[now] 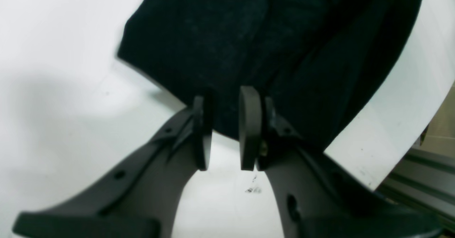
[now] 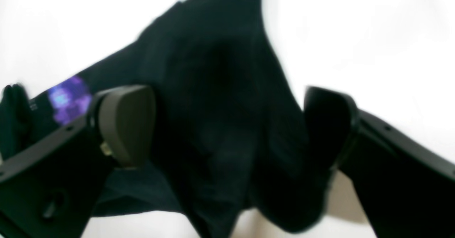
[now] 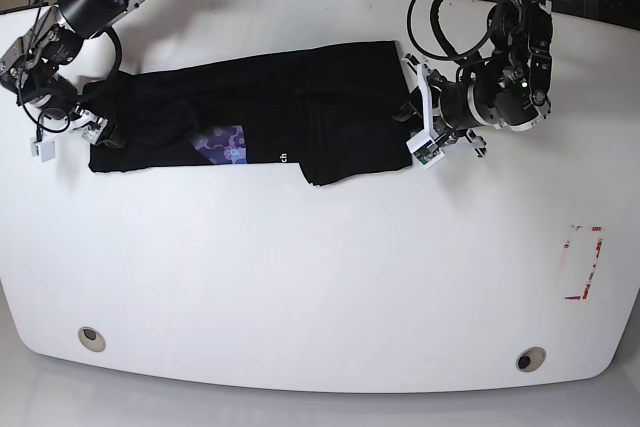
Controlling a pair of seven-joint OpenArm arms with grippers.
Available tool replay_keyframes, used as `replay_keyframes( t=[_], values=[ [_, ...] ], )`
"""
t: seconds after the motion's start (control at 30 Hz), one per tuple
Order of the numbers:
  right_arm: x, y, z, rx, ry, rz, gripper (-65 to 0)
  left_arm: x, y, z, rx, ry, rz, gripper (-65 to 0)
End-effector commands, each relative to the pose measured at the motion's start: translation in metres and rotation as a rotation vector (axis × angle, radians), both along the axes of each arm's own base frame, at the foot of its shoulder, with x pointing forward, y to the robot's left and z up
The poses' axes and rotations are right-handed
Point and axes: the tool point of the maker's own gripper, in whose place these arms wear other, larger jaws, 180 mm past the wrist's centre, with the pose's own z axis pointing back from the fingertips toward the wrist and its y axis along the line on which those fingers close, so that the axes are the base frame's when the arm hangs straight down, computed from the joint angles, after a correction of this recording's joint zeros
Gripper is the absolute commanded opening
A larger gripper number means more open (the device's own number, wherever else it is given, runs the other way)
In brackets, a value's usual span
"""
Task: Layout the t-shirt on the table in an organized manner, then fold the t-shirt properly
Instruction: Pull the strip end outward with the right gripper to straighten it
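Soft, light, limp shirt, bunched lengthwise near table's far edge; best pinched at hem corners. Left gripper narrowly parted at cloth edge, grip unclear; right gripper spread wide astride fabric.

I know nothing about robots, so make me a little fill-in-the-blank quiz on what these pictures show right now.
1. The t-shirt lying on the white table is mostly ____ in colour.
2. The printed patch showing on the shirt is ____.
3. The right gripper has its jaws spread ____ around bunched fabric.
4. The outlined rectangle mark near the table's edge is ____.

Missing words: black; purple; wide; red
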Motion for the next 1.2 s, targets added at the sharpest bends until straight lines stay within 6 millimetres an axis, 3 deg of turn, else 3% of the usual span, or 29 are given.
replay_keyframes(
  t=[0.0, 0.2, 0.37, 0.67, 0.77, 1.03, 1.17],
  values=[
    [0.005, -0.011, 0.010, -0.032, -0.020, -0.008, -0.6, 0.009, -0.004, 0.013, -0.032, -0.046, -0.003, -54.2],
    [-0.004, -0.008, 0.003, -0.026, 0.003, -0.005, -0.6, 0.010, -0.004, 0.013, -0.030, -0.049, -0.002, -54.2],
    [-0.001, 0.012, -0.005, -0.013, 0.022, 0.048, -0.8, 0.010, -0.003, 0.013, -0.027, -0.050, -0.001, -54.2],
    [-0.004, 0.026, -0.014, 0.010, 0.033, 0.060, -2.9, 0.009, -0.005, 0.013, -0.026, -0.048, -0.007, -54.2],
    [-0.003, 0.025, -0.014, 0.008, 0.026, 0.057, -10.8, 0.009, -0.005, 0.012, -0.026, -0.047, -0.007, -54.2],
    [-0.001, 0.024, -0.013, 0.000, 0.014, 0.052, -44.2, 0.008, -0.003, 0.006, -0.024, -0.026, -0.002, -54.2],
    [-0.001, 0.024, -0.013, 0.001, 0.014, 0.053, -53.7, 0.005, -0.001, -0.006, -0.024, 0.016, 0.009, -54.2]
  ],
)
